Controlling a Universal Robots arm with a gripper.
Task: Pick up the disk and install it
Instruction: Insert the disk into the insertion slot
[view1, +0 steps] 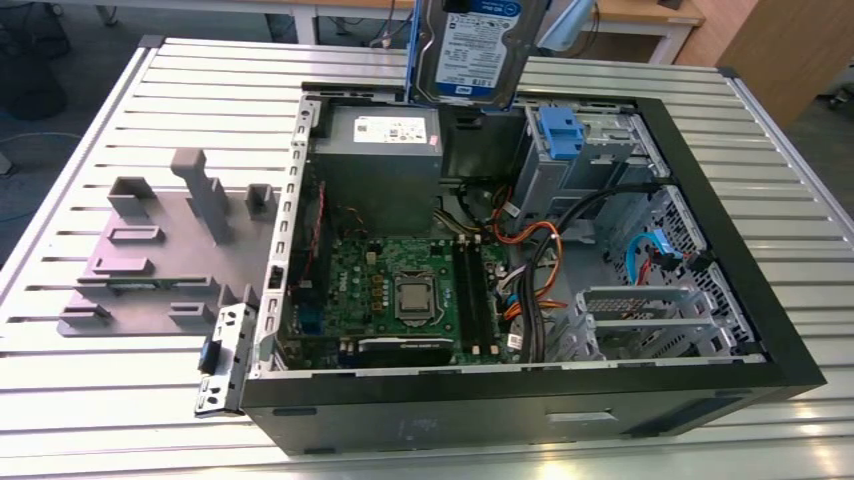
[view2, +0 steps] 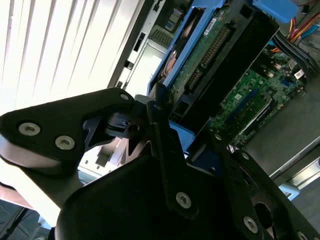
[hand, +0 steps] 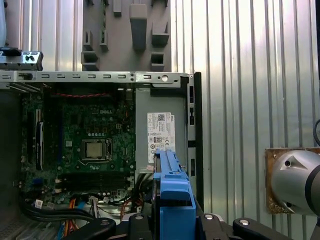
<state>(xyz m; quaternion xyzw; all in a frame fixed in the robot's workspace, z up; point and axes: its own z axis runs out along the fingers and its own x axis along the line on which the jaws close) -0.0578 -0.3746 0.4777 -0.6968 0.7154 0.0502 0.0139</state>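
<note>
Blue plastic rails edge the disk (view1: 477, 45), which hangs on its edge above the open computer case (view1: 534, 405). Its label faces the exterior camera. It is over the power-supply box (view1: 380, 150) and near the blue-tabbed drive bay (view1: 561, 135). The claw (hand: 172, 227) is clenched on the disk: in the first wrist view its black metal presses against both sides of a blue rail. I judge the high, upright hold keeps the disk clear of the case rim and cables. The grey stand (view1: 160, 240) sits on the slatted desk (view1: 80, 400) beside the case.
</note>
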